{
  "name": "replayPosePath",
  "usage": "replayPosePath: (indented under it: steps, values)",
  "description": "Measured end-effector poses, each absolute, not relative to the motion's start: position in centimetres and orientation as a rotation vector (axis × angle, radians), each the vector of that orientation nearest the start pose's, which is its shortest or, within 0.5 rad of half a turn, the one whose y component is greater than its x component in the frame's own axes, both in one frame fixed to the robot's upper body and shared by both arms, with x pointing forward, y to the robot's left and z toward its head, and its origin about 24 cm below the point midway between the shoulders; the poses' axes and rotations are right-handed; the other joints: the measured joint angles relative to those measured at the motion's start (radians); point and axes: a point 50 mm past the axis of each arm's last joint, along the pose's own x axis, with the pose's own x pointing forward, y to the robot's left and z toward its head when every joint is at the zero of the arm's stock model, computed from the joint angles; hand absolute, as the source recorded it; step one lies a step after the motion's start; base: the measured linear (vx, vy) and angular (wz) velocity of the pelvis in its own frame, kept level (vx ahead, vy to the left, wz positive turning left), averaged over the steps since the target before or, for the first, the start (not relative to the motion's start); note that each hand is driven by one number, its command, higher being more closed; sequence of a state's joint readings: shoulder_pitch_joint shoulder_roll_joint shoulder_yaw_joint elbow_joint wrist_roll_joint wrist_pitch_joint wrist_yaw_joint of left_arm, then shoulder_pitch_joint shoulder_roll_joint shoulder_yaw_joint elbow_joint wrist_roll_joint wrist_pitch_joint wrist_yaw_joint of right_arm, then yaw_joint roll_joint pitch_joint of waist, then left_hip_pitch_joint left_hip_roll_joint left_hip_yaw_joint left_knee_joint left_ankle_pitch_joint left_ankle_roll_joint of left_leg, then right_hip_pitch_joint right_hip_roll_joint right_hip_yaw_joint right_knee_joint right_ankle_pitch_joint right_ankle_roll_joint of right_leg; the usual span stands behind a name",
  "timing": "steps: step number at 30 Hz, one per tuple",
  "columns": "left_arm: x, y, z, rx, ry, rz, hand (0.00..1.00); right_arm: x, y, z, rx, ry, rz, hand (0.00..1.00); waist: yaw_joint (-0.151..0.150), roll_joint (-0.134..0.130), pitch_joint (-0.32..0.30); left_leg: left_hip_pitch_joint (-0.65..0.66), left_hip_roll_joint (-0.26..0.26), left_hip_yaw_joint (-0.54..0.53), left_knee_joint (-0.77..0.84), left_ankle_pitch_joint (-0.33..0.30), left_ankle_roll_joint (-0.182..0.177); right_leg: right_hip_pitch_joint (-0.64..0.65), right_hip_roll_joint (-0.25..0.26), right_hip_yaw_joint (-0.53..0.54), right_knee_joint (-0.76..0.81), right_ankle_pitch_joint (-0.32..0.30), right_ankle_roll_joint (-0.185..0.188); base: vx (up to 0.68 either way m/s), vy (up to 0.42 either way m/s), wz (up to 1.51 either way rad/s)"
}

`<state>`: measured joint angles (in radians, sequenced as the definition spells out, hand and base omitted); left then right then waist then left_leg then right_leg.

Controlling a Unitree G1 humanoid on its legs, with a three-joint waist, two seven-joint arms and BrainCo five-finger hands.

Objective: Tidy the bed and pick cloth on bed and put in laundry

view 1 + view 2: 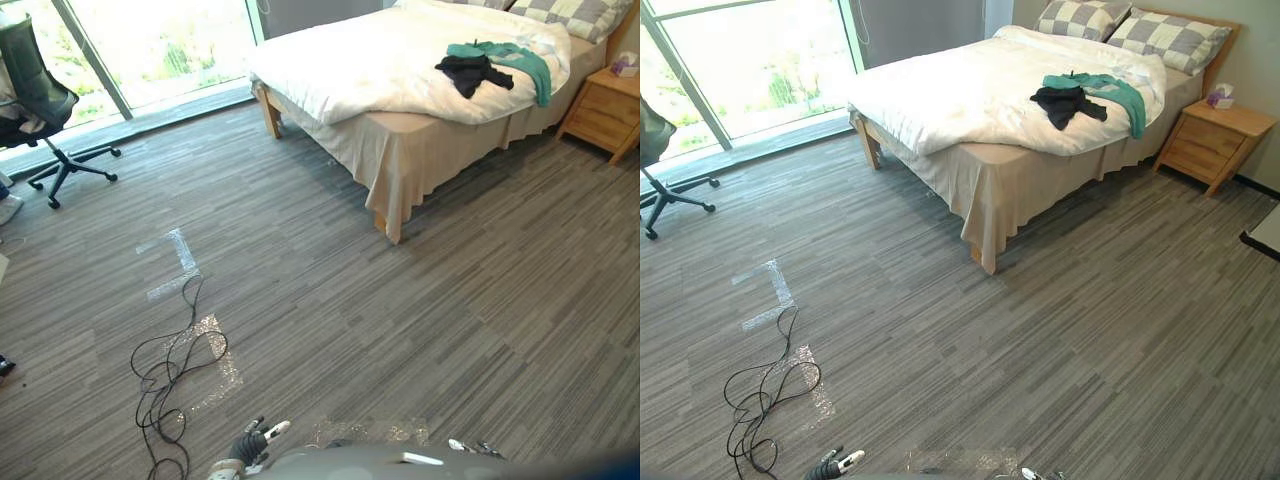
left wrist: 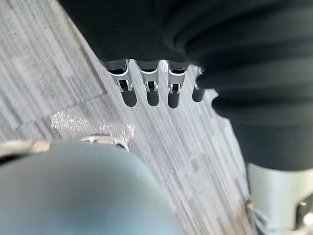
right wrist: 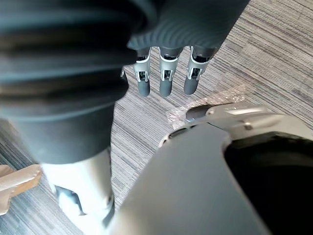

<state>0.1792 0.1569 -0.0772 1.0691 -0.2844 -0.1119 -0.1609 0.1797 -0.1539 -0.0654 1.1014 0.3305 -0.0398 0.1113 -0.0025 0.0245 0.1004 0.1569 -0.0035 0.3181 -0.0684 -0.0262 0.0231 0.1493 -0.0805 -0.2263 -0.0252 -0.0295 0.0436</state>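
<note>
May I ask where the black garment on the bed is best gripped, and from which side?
Probably pinch the black garment at its bunched middle from above, from the long side of the bed by the nightstand: it lies crumpled near that edge.

readable text: none | tissue box (image 1: 1219,97) on nightstand (image 1: 1206,140) beside bed (image 1: 970,95): print too small to read

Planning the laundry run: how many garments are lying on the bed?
2: a black cloth and a teal cloth, touching each other on the white duvet below the pillows. More could be hidden under them.
</note>
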Motion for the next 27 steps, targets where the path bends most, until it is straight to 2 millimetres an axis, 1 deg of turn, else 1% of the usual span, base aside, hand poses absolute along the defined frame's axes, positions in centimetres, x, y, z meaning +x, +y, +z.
replayPosePath:
  steps: [1, 5, 7, 8, 9, 12, 19, 21, 22, 23, 24, 25, 26, 27]
  values:
    - [6.0, 20.0, -16.4, -0.170, 1.116, 0.063, 0.00, 4.9, -21.4, -16.7, 0.254, 1.165, -0.287, 0.00, 0.001, -0.005, -0.001, 0.023, 0.004, 0.001, -0.027, 0.006, -0.008, 0.014, 0.010, -0.005, -0.011, 0.000, 0.000, 0.09, -0.049, -0.02]
    - [6.2, 20.1, -16.4, -0.175, 1.119, 0.047, 0.00, 5.3, -21.2, -16.7, 0.257, 1.164, -0.293, 0.00, -0.003, -0.013, 0.009, 0.037, 0.007, 0.003, -0.028, 0.001, -0.018, 0.034, 0.014, -0.010, -0.028, -0.003, 0.004, 0.07, -0.048, -0.03]
    - [6.3, 20.2, -16.4, -0.171, 1.121, 0.048, 0.00, 5.4, -21.2, -16.7, 0.255, 1.165, -0.296, 0.00, -0.003, -0.010, 0.008, 0.038, 0.007, 0.006, -0.028, -0.001, -0.031, 0.035, 0.014, -0.010, -0.029, -0.006, 0.009, 0.01, -0.018, 0.00]
    - [6.4, 20.2, -16.4, -0.169, 1.120, 0.050, 0.00, 5.4, -21.2, -16.8, 0.256, 1.165, -0.299, 0.00, -0.003, -0.012, 0.009, 0.038, 0.007, 0.006, -0.028, 0.000, -0.039, 0.036, 0.013, -0.011, -0.029, -0.009, 0.025, 0.03, -0.046, 0.00]
    - [6.4, 20.3, -16.4, -0.167, 1.119, 0.053, 0.00, 5.4, -21.1, -16.8, 0.255, 1.166, -0.301, 0.00, -0.003, -0.013, 0.009, 0.038, 0.008, 0.006, -0.028, 0.000, -0.042, 0.036, 0.013, -0.011, -0.028, -0.010, 0.032, 0.02, -0.041, 0.00]
    - [6.4, 20.3, -16.4, -0.168, 1.139, 0.055, 0.00, 5.4, -21.1, -16.8, 0.250, 1.167, -0.309, 0.00, -0.003, -0.012, 0.010, 0.047, 0.011, 0.008, -0.028, -0.003, -0.052, 0.042, 0.015, -0.011, -0.027, -0.013, 0.040, 0.00, -0.040, -0.02]
    - [6.4, 20.2, -16.5, -0.161, 1.158, 0.048, 0.00, 5.4, -21.2, -16.8, 0.248, 1.167, -0.314, 0.00, -0.004, -0.011, 0.012, 0.054, 0.022, 0.029, -0.029, -0.005, -0.056, 0.038, 0.025, -0.005, -0.027, -0.014, 0.041, -0.04, -0.044, -0.10]
    - [6.6, 20.2, -16.5, -0.137, 1.162, 0.028, 0.00, 5.3, -21.2, -16.7, 0.246, 1.162, -0.316, 0.00, -0.006, -0.016, 0.016, 0.054, 0.023, 0.027, -0.030, -0.004, -0.054, 0.038, 0.027, -0.005, -0.029, -0.013, 0.038, -0.06, -0.049, -0.04]
    - [6.6, 20.2, -16.5, -0.132, 1.163, 0.025, 0.00, 5.4, -21.3, -16.7, 0.243, 1.152, -0.320, 0.00, -0.009, -0.014, 0.024, 0.059, 0.020, 0.026, -0.031, -0.003, -0.049, 0.024, 0.020, -0.004, 0.012, -0.034, 0.016, -0.05, -0.015, -0.02]
    - [6.8, 20.1, -16.5, -0.129, 1.162, 0.022, 0.00, 5.5, -21.3, -16.7, 0.241, 1.146, -0.325, 0.00, -0.009, -0.012, 0.034, 0.065, 0.018, 0.026, -0.033, -0.006, -0.047, 0.007, 0.013, -0.004, 0.057, -0.059, 0.019, -0.06, 0.001, -0.01]
    - [6.8, 20.1, -16.5, -0.123, 1.162, 0.016, 0.00, 5.5, -21.4, -16.6, 0.239, 1.140, -0.332, 0.00, -0.012, -0.011, 0.042, 0.069, 0.016, 0.025, -0.033, -0.013, -0.046, -0.015, 0.004, -0.003, 0.117, -0.086, 0.036, -0.06, 0.044, 0.02]
    - [6.9, 20.0, -16.5, -0.100, 1.165, 0.006, 0.00, 5.7, -21.6, -16.6, 0.235, 1.126, -0.346, 0.00, -0.019, -0.009, 0.053, 0.070, 0.013, 0.025, -0.034, -0.028, -0.031, -0.098, -0.026, -0.002, 0.298, -0.128, 0.079, -0.07, 0.061, 0.00]
    - [7.0, 20.0, -16.5, -0.097, 1.164, 0.006, 0.00, 5.8, -21.6, -16.5, 0.238, 1.119, -0.350, 0.00, -0.020, -0.008, 0.061, 0.071, 0.013, 0.028, -0.034, -0.029, -0.030, -0.136, -0.035, -0.002, 0.372, -0.128, 0.079, -0.09, 0.083, -0.07]
    - [7.0, 20.3, -16.4, -0.090, 1.163, 0.010, 0.00, 6.0, -21.4, -16.5, 0.261, 1.103, -0.368, 0.00, -0.023, -0.015, 0.075, 0.078, 0.013, 0.036, -0.033, -0.030, -0.027, -0.185, -0.052, -0.004, 0.477, -0.125, 0.083, -0.05, 0.057, -0.12]
